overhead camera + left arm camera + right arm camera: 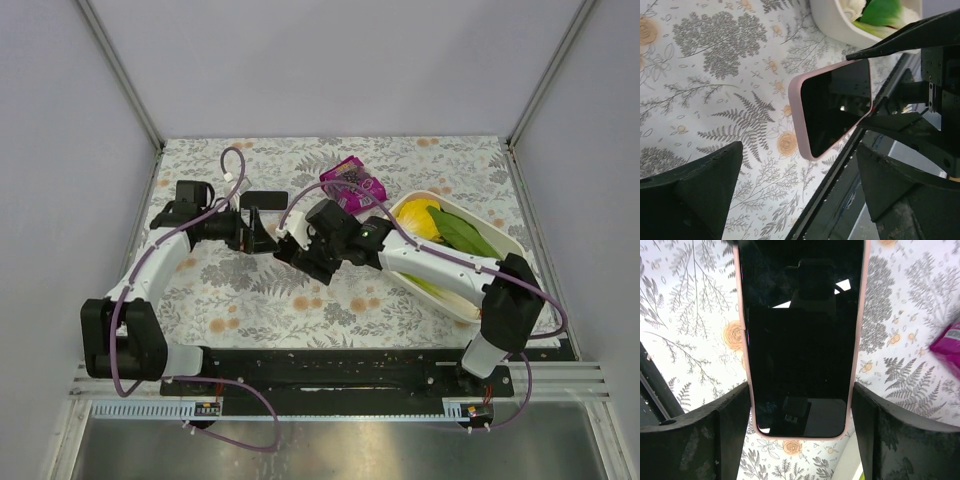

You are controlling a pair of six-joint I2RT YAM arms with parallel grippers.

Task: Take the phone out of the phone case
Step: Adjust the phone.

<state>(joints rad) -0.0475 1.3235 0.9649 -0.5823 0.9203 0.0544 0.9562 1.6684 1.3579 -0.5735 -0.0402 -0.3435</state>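
the right claw (800,407) grips the pale pink phone case (795,111), glossy black phone (800,340) inside, mid-air; an off-centre push from the gaping left claw (799,150) at its 9 o'clock could knock it loose.

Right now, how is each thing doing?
phone, in its case, held off the table
case, on the phone
right gripper, shut on the phone
left gripper, open, holding nothing
bowl, upright, greens inside
packet, lying on the table
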